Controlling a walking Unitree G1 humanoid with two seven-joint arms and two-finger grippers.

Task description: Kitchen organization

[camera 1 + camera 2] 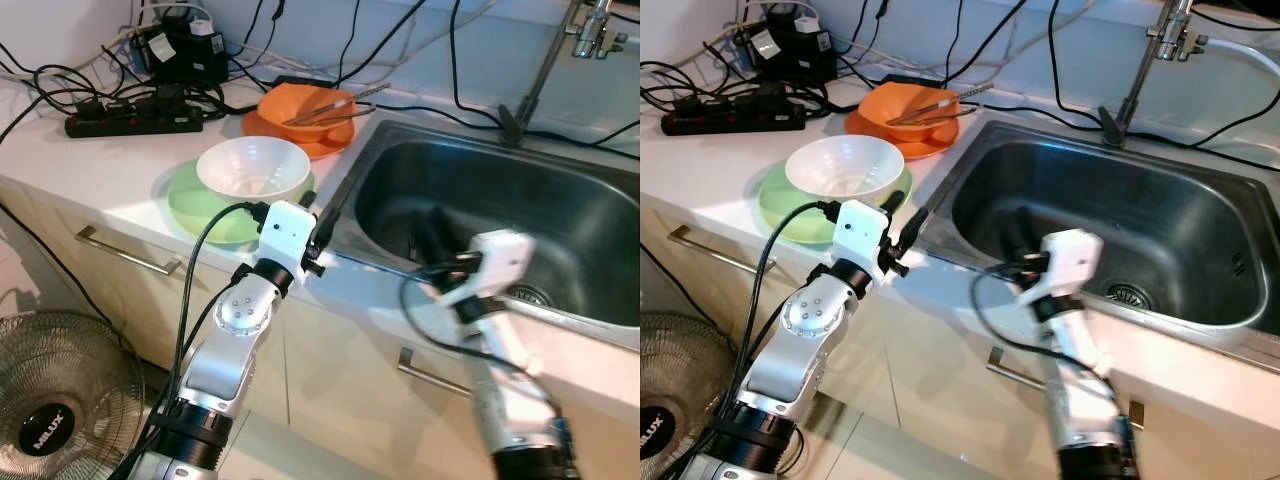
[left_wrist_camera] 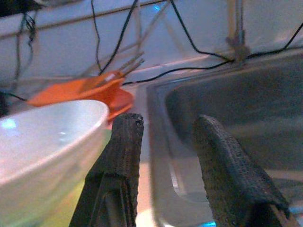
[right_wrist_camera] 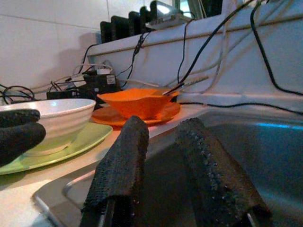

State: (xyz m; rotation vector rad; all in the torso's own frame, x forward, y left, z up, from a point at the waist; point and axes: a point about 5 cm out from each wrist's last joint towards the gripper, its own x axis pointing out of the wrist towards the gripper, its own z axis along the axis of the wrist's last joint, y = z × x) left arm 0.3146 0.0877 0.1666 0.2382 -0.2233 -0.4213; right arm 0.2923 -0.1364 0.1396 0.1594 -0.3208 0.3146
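A white bowl [image 1: 253, 167] stands on a green plate [image 1: 190, 205] on the counter, left of the steel sink [image 1: 560, 215]. Behind it, an orange bowl [image 1: 300, 105] with metal tongs [image 1: 330, 108] in it rests on an orange plate [image 1: 320, 145]. My left gripper [image 1: 322, 212] hovers open at the counter edge between the white bowl [image 2: 42, 137] and the sink's left rim, holding nothing. My right gripper [image 1: 430, 240] hovers above the left part of the sink basin, open and empty. In the right wrist view, the orange bowl [image 3: 137, 101] and green plate [image 3: 80, 142] lie beyond its fingers [image 3: 125, 161].
A faucet [image 1: 590, 30] stands behind the sink, and the drain [image 1: 530, 295] is near the right wrist. A black power strip [image 1: 130, 120] and tangled cables lie at the counter's back left. Drawer handles [image 1: 125, 255] line the cabinet front. A floor fan [image 1: 50, 400] stands at lower left.
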